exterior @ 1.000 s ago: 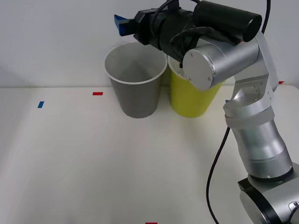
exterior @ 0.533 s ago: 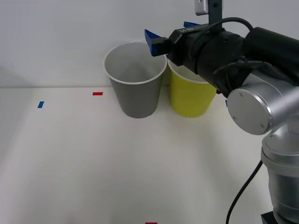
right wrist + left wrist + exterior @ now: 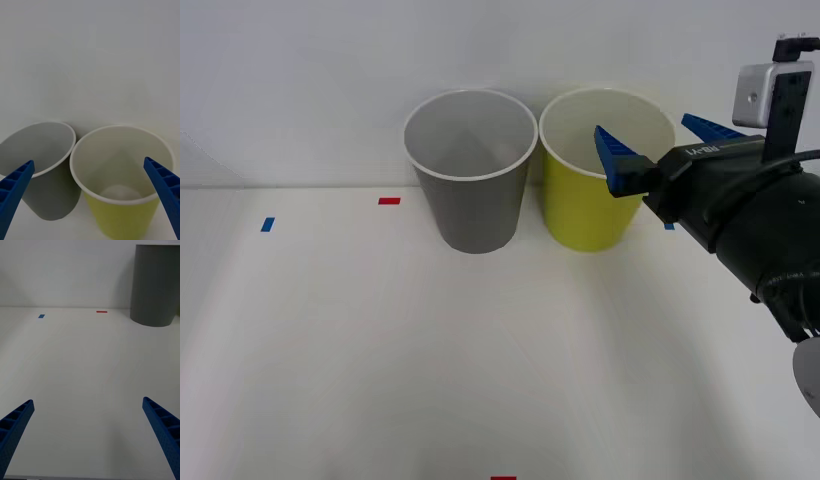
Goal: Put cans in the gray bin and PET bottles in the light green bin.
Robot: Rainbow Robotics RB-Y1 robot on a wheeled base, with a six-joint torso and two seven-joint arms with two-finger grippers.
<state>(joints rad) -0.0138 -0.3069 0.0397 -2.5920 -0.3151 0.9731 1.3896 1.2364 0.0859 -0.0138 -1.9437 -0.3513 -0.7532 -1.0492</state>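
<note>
Right claw wide open, empty, near light green bin.

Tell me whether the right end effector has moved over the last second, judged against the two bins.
Yes. The right end effector has swung to the robot's right: from above the gray bin to the right side of the light green bin, fingers open.
</note>
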